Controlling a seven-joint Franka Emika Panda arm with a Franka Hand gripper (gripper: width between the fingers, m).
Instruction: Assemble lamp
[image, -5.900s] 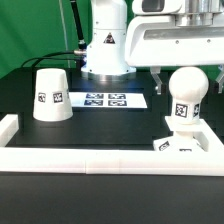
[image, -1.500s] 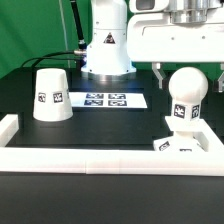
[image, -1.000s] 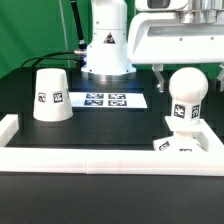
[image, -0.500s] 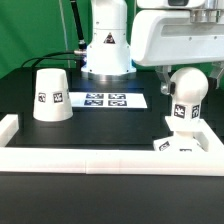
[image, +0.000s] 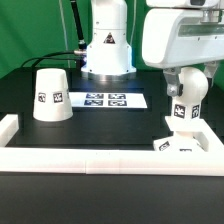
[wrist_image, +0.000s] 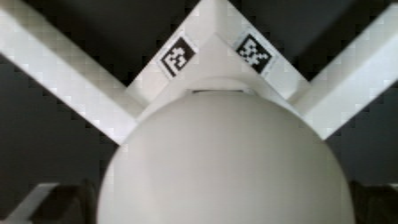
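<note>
The round bulb stands upright on its stem in the small square base block, at the exterior view's right, in the corner of the border rail. My gripper is over the bulb's top, with a dark finger on each side of it; the jaws look open and hold nothing. In the wrist view the bulb fills the middle between my gripper's jaws, with the tagged base block beyond it. The conical shade stands alone at the exterior view's left.
The marker board lies flat on the table between the shade and the bulb. The long white border rail runs along the front and turns up at both ends. The arm's white pedestal stands at the back.
My gripper has turned, still around the bulb's top. The bulb, base and shade have not moved.
</note>
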